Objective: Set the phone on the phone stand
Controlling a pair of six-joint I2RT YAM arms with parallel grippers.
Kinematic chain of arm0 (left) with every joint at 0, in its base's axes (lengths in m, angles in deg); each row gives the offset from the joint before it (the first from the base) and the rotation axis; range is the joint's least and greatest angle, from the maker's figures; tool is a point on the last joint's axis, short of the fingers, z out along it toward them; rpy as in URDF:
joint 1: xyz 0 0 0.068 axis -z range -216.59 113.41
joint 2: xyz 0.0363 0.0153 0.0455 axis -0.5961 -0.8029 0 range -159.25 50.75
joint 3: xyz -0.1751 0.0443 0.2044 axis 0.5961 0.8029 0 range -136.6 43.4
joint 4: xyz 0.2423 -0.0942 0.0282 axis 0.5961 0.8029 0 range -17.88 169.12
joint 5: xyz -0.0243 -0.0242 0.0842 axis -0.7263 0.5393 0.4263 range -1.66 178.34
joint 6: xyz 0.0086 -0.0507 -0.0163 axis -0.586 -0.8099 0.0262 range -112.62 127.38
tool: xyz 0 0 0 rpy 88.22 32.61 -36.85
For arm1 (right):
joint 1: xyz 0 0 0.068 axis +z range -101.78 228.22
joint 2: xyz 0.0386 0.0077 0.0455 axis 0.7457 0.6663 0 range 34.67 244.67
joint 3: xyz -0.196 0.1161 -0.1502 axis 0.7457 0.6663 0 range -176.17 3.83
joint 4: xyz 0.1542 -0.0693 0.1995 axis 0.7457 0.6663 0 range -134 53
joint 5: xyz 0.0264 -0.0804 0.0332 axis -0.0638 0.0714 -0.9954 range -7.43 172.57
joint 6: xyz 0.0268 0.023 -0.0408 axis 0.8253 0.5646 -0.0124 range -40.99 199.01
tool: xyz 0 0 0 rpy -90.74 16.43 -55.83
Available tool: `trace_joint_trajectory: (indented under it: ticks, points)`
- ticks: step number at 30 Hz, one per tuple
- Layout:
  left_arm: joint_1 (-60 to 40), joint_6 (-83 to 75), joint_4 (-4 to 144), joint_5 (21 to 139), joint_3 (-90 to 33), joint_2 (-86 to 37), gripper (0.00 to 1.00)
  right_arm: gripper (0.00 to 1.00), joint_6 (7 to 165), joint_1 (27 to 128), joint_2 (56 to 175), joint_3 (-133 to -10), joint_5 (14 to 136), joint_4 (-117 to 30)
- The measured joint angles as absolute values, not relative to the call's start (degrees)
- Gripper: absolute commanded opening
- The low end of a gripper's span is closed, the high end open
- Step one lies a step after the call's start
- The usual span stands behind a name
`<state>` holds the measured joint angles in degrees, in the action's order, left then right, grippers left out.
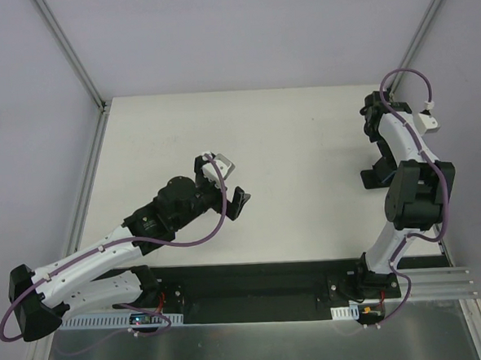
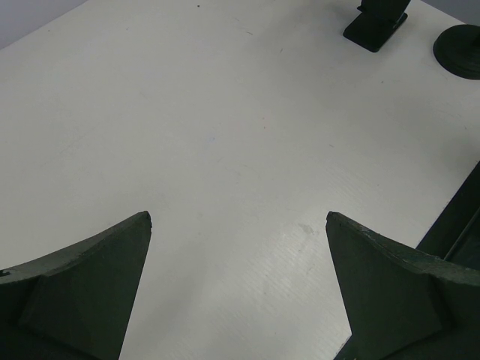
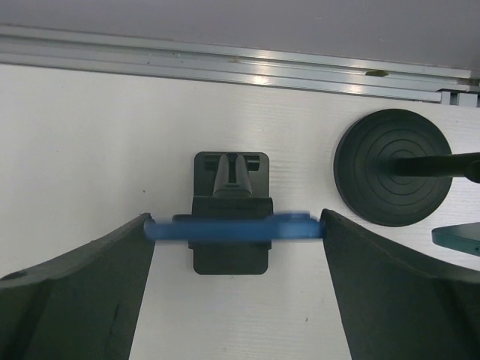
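The phone [image 3: 225,229], edge-on, is clamped in the right pincer [image 3: 237,219] over the phone stand [image 3: 231,259]; left pincer [image 2: 238,217] wide.

Nothing readable is showing in any view. The phone [image 3: 232,227], seen edge-on, the phone stand [image 3: 231,176] and the counter [image 3: 75,150] are all presenting plain, unmarked surfaces. The small circuit boards [image 1: 139,319] at the arm bases are appearing too tiny for any print to be made out.
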<state>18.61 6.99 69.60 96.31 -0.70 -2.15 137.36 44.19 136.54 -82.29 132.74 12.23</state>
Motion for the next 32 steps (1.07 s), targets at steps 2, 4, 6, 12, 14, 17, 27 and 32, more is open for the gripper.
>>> trace_joint_trajectory:
  ticks: [2, 4, 6, 12, 14, 17, 27, 32]
  points:
    - [18.6, 7.0, 69.6, 96.2, -0.7, -2.0, 0.99, 0.97, 135.9, 44.4, 136.5, -82.3, 132.8, 12.2]
    - [18.6, 6.8, 69.6, 95.9, -0.7, -1.6, 0.99, 0.97, 134.2, 44.8, 136.4, -82.3, 132.7, 12.0]
    - [18.6, 6.5, 69.7, 95.4, -0.7, -0.7, 0.99, 0.97, 132.1, 45.0, 135.9, -82.3, 132.7, 11.9]
    - [18.6, 4.0, 69.7, 92.9, -0.7, 3.3, 0.99, 0.97, 125.8, 45.2, 131.6, -81.9, 132.8, 11.9]
    - [18.6, 3.2, 69.7, 92.0, -0.7, 4.3, 0.99, 0.97, 123.5, 45.3, 129.6, -81.9, 132.8, 12.0]
    - [18.6, 1.2, 69.9, 91.1, -0.7, 6.2, 0.99, 0.97, 120.2, 46.4, 126.2, -81.9, 133.2, 12.1]
    - [18.6, -6.6, 71.3, 89.9, -0.7, 14.1, 0.99, 0.97, 91.9, 75.3, 108.7, -75.3, 121.0, 1.0]
    - [18.6, -8.6, 72.2, 90.0, -2.4, 16.8, 0.99, 0.96, 83.7, 83.6, 91.5, -69.2, 109.2, -2.4]
